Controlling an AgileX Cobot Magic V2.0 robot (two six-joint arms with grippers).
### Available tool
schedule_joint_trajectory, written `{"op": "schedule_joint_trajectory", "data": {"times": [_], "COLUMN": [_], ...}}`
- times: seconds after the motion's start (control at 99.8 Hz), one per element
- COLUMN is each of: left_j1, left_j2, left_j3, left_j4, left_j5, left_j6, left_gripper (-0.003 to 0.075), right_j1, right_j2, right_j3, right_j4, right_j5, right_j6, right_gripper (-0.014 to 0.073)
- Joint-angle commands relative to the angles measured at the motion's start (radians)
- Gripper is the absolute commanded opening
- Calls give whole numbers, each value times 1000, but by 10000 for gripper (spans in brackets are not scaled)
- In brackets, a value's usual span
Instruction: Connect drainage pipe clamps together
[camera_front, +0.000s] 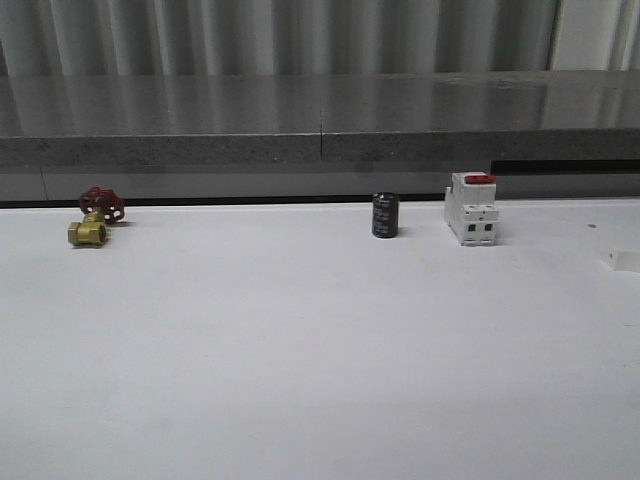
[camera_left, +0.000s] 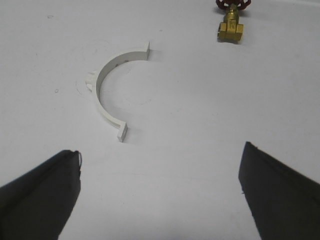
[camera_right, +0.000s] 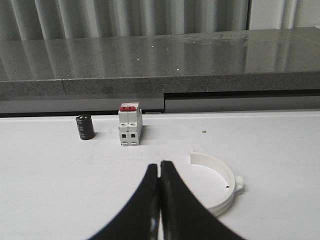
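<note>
Nearest you, your left hand (camera_left: 160, 195) hangs with its fingers (camera_left: 42, 192) spread wide and nothing between them. Just beyond it one clamp half (camera_left: 107, 90) lies flat on the white bench (camera_left: 210, 110), its open side facing the brass valve (camera_left: 231, 27) farther off. Your right hand (camera_right: 160, 200) has its fingers pressed together, gripping nothing, and the other clamp half (camera_right: 220, 182) lies just beside it on the bench.

Neither half is held yet, so the step in hand looks like the first pickup. Bring the left hand down over the arc's middle, close on the band rather than a tab, and keep the end tabs free for mating. Spread the right hand before you approach its half, then turn the open sides toward each other.

Farther back stand a black cylinder (camera_right: 85, 127) and a white switch block (camera_right: 130, 125) with a red top, well apart from both halves. The bench is plain white, matte and smooth, so thin bands may slide when nudged. Behind it runs a grey stone ledge (camera_front: 320, 115) under corrugated metal sheeting (camera_front: 280, 35).
</note>
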Motion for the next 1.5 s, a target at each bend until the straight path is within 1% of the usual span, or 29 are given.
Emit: {"op": "schedule_joint_trajectory", "data": {"times": [0.0,0.1,0.18,0.341,0.501,0.551,0.742,0.982,1.494], "left_j1": [-4,15,51,144,246,272,320,325,325], "left_j2": [57,177,287,490,664,705,839,960,1030], "left_j3": [-83,-182,-273,-446,-564,-591,-648,-671,-672], "left_j4": [9,17,28,-24,-158,-195,-210,-210,-210], "left_j5": [-29,27,61,134,172,173,167,116,16], "left_j6": [-2,-2,19,175,376,412,483,483,484], "left_gripper": [638,638,638,638,638,638,638,638,638], "right_j1": [2,2,2,2,2,2,2,2,2], "right_j2": [-18,-18,-18,-18,-18,-18,-18,-18,-18], "right_j3": [-20,-20,-20,-20,-20,-20,-20,-20,-20], "right_j4": [-1,-1,-1,-1,-1,-1,-1,-1,-1], "right_j5": [-78,-78,-78,-78,-78,-78,-78,-78,-78], "right_j6": [-3,-3,-3,-3,-3,-3,-3,-3,-3], "right_gripper": [-67,-67,-67,-67,-67,-67,-67,-67,-67]}}
